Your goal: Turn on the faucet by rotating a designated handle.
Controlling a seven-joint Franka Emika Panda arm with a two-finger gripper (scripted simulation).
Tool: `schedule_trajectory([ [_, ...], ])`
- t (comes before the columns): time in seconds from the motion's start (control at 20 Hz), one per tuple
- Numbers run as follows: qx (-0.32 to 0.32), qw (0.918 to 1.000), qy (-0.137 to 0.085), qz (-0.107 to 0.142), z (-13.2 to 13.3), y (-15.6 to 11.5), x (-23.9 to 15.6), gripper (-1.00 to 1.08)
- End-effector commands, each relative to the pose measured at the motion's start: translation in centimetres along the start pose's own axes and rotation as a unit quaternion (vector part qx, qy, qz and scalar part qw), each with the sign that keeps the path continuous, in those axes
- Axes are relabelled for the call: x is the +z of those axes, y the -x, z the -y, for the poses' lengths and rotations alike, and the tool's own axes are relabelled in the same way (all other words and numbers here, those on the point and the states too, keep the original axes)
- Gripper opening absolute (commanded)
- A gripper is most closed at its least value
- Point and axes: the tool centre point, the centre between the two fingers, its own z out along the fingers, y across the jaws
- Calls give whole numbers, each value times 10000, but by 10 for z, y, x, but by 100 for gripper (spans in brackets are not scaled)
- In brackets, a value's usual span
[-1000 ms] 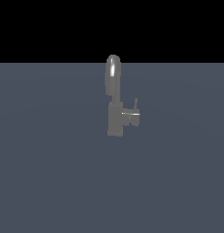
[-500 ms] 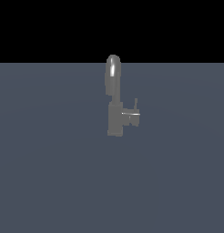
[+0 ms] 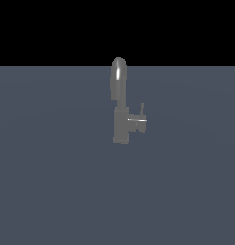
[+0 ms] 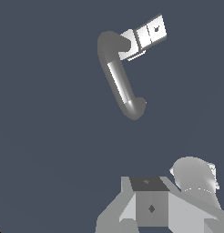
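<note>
The faucet (image 3: 121, 119) stands upright in the middle of the exterior view, with a tall arched glossy spout (image 3: 119, 76) over a boxy body. A short stub juts from the body toward the exterior view's right, and the thin handle (image 3: 142, 109) stands up from it. In the wrist view I look down on the faucet: the curved spout (image 4: 119, 79) and the bright blocky stub (image 4: 148, 34) that carries the handle. Grey blocky parts of my own arm (image 4: 151, 207) show well apart from the faucet. I cannot make out the gripper's fingers. No arm shows in the exterior view.
A flat, dark blue-grey floor (image 3: 52, 182) spreads around the faucet on every side. A rounded grey cylinder of my arm (image 4: 195, 178) sits beside the blocky parts in the wrist view.
</note>
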Motion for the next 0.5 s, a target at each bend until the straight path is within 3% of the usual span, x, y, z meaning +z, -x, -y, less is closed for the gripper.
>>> schedule_trajectory([
  [0.0, 202, 9994, -195, 180, 1, -17, 2, -100],
  [0.45, 941, 9877, -917, 852, -3, -78, 14, -100],
])
